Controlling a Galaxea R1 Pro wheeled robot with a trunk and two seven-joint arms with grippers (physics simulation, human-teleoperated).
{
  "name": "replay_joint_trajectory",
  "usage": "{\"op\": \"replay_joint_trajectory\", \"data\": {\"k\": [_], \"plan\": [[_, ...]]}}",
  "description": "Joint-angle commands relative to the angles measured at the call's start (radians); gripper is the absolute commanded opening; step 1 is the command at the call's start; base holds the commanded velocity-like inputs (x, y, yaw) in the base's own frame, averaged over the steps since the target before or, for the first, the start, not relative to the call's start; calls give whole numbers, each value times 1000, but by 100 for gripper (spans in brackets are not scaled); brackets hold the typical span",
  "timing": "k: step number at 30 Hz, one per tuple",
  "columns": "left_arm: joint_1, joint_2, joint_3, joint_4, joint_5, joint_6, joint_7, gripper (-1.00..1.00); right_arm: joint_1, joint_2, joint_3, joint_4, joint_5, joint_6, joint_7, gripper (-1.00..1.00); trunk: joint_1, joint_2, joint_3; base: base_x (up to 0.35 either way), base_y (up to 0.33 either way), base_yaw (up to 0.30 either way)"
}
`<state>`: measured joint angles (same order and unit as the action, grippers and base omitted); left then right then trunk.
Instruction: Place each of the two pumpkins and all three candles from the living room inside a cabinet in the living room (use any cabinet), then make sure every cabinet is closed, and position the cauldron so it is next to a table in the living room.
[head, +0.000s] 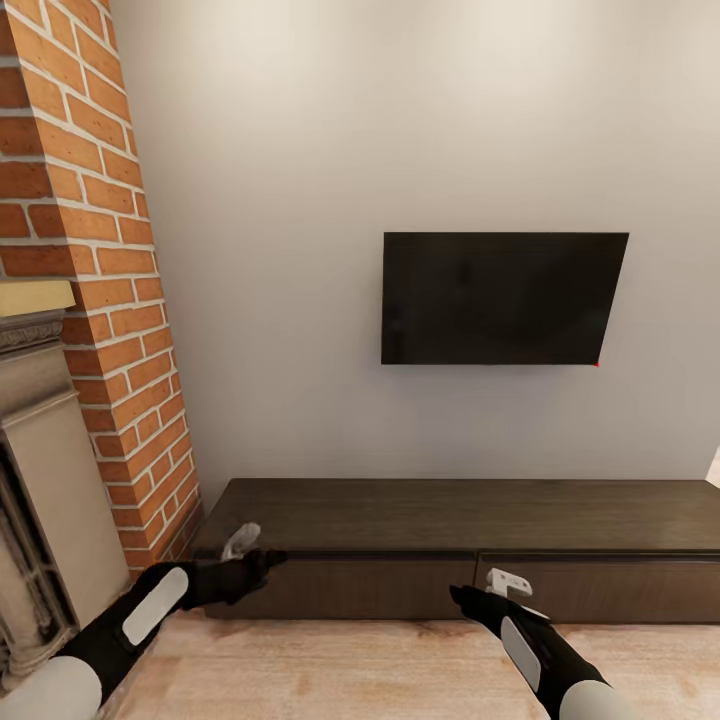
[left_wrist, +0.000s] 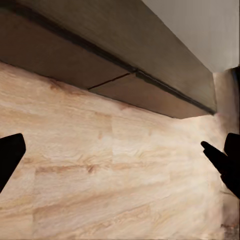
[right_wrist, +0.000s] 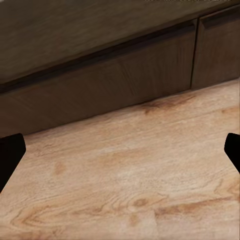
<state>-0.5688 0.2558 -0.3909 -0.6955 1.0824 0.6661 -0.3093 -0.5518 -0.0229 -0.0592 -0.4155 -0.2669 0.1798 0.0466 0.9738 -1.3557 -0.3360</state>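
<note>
Cabinet (head: 470, 545): long, low, dark-brown, both fronts seemingly flush; left gripper (head: 262, 560) and right gripper (head: 462, 598) spread wide.

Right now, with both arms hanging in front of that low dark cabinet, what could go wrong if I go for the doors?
1. The cabinet fronts look plain, with no handle I can see, so a claw may slip off rather than pull one open.
2. The left claw sits near the cabinet's end beside the brick fireplace; a wide swing could hit the brick.
3. Both claws are open and empty, the right claw too, so opening now leaves nothing ready to load.
</note>
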Motion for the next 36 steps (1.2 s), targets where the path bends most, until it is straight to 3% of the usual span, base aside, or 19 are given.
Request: {"op": "replay_joint_trajectory", "data": {"k": [1, 4, 10, 15, 20, 22, 24, 28, 33, 36], "plan": [[0, 4, 6, -49, 10, 21, -2, 100, 0, 0, -6, -2, -4, 6, 5, 100, 0, -1, -1, 0, 0, 0], [0, 5, 21, -101, 41, 75, -2, 100, 0, 1, -8, -2, -8, 6, 3, 100, 0, -1, -1, 0, 0, 0], [0, 2, 29, -123, 89, 99, -2, 100, 0, 2, -8, 0, -6, -2, -3, 100, 0, -1, -1, 0, 0, 0], [0, 2, 29, -131, 139, 132, -5, 100, 0, -1, -11, 39, -10, -103, -1, 100, 0, -1, -1, 0, 0, 0], [1, 5, 29, -183, 181, 189, -6, 100, 0, 0, -20, 108, -25, -139, 15, 100, 0, -1, -1, 0, 0, 0], [3, 6, 28, -214, 193, 207, -7, 100, 0, -1, -36, 119, -69, -139, 83, 100, 0, -1, -1, 0, 0, 0], [4, 6, 27, -242, 203, 215, -8, 100, 0, -1, -47, 126, -128, -136, 211, 100, 0, -1, -1, 0, 0, 0], [14, 7, 28, -278, 228, 242, -8, 100, 0, -2, -56, 129, -190, -119, 414, 100, 0, -1, -1, 0, 0, 0], [29, 9, 30, -297, 251, 292, -9, 100, 0, 4, -63, 130, -214, -76, 472, 100, 4, -8, -5, 0, 0, 0], [31, 9, 30, -309, 254, 297, -10, 100, 0, 5, -109, 126, -223, -73, 450, 100, 15, -29, -14, 0, 0, 0]]}}
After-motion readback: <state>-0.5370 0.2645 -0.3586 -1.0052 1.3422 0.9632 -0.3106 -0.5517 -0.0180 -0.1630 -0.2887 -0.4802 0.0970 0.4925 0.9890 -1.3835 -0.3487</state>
